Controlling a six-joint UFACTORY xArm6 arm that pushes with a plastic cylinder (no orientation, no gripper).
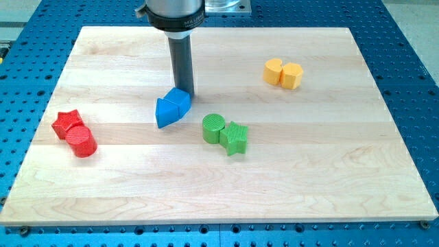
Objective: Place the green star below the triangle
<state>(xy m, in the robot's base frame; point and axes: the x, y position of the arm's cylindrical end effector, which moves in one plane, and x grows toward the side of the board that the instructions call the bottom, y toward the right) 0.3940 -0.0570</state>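
One green star (pixel 235 138), no long axis

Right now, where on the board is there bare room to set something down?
Bare wood runs along the view's bottom, below the red cylinder and green star, and at the view's right, under the yellow blocks. The middle is crowded: my tip is at the blue cube, with the green cylinder close by.
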